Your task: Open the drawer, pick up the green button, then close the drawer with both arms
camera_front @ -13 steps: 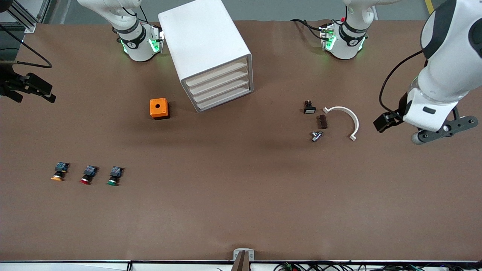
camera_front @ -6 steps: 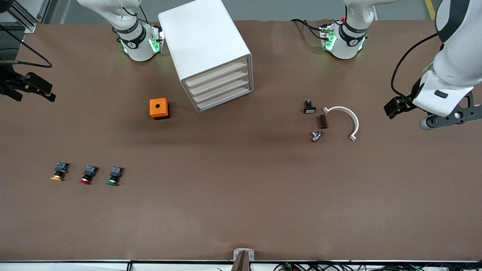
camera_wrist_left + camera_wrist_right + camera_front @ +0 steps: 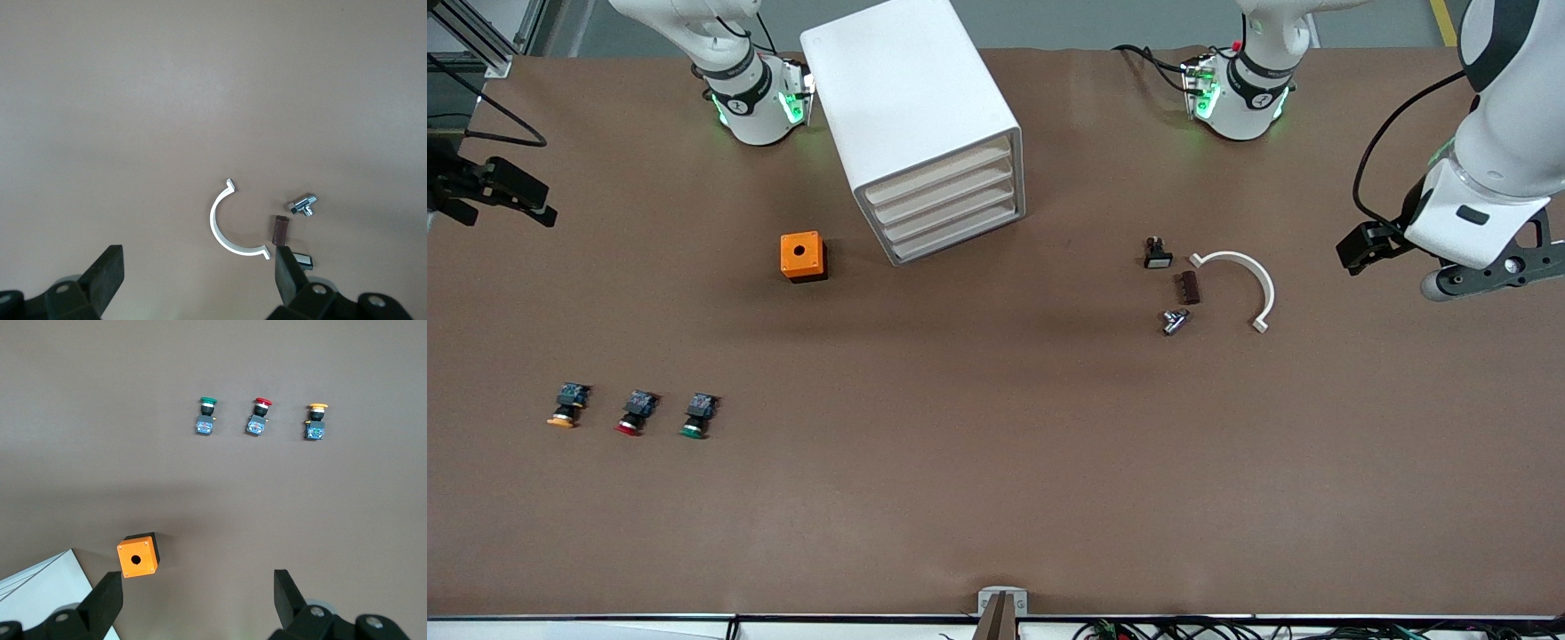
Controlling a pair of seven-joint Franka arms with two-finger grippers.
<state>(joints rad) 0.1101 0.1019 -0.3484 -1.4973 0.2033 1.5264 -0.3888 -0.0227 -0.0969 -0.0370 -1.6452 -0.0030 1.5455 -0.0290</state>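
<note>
The green-capped button lies on its side on the brown worktop, nearest the front camera toward the right arm's end: a round green cap on a black-and-blue body. Beside it, in one row, lie a red-capped button and an orange-capped button, each apart from the next. Farther from the camera sits an orange box with a round hole in its top. Farther still stands the white cabinet; its lowest drawer, with a plain off-white front, is closed. Toward the left arm's end lies a white half-ring, with a brown block and a metal fitting nearby.

The left pincer hangs over that end, fingers spread wide and empty; since a second ago it has drawn up and away from the half-ring. The right pincer, open and empty, has barely shifted.
</note>
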